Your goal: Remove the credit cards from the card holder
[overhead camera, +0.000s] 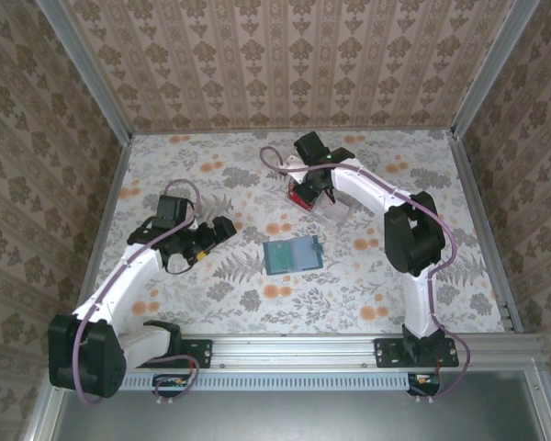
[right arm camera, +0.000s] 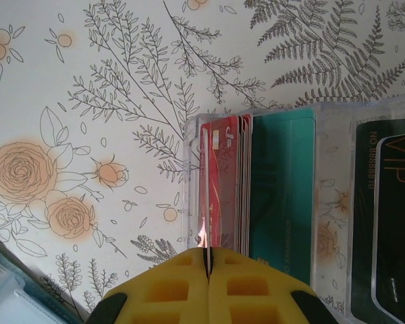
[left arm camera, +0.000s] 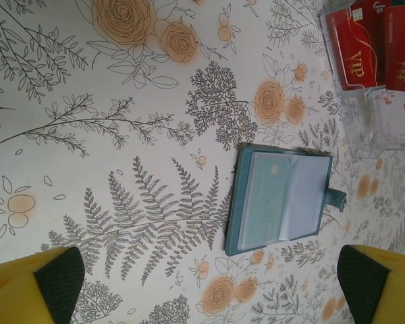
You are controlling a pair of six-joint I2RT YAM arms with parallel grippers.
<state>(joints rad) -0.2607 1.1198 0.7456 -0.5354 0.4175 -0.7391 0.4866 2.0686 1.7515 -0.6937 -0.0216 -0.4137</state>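
The right gripper (right arm camera: 208, 262) is pressed together on the edge of a red card (right arm camera: 210, 189), which stands among other cards in a compartment of the clear box (overhead camera: 334, 211). The left gripper (left arm camera: 212, 280) is spread wide and touches nothing. The card holder (left arm camera: 283, 199) lies open and flat on the table (overhead camera: 211, 303), near the box and ahead of the left gripper.

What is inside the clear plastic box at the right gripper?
A stack of red cards on edge, a teal card beside them, and a dark VIP card in the next compartment. The right gripper, shut on a thin card, covers the cards' near ends.
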